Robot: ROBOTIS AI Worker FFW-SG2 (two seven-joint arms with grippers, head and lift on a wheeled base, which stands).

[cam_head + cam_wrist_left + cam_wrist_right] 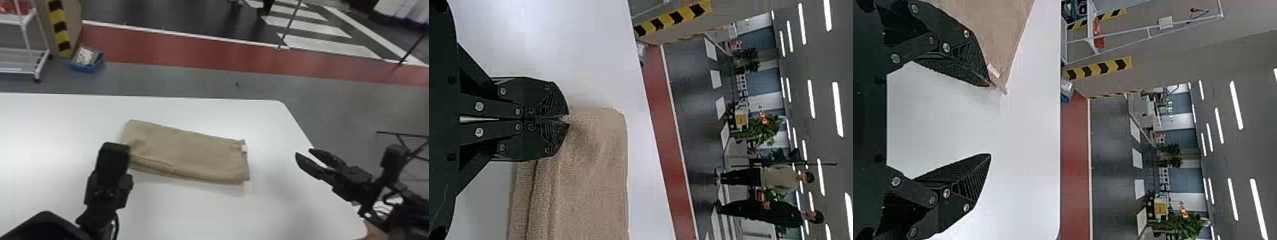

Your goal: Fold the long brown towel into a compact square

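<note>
"Where are we finding the towel?"

"We're seeing the brown towel [191, 153] lying folded in a long band on the white table [204, 210], its layers showing along the near edge. A small pale label [244, 149] is sitting at its right end."

"And at the left end?"

"There the left gripper [115, 147] is hanging over the corner, turned so that we're mostly catching its back from the head. From its own wrist, we're finding the left gripper [567, 119] closed, its tips pinching a bit of towel."

"What about the other one?"

"In the head view we're looking at the right gripper [303, 151] waiting to the right of the towel, well apart from it. The right wrist view is giving us its fingers spread wide, holding nothing."

"And farther out?"

"Beyond the table, the head view is showing us a blue box [85, 63] standing near a white rack [25, 51], while the right wrist is catching ceiling lights [1237, 105] and a green plant [1180, 227]."
</note>
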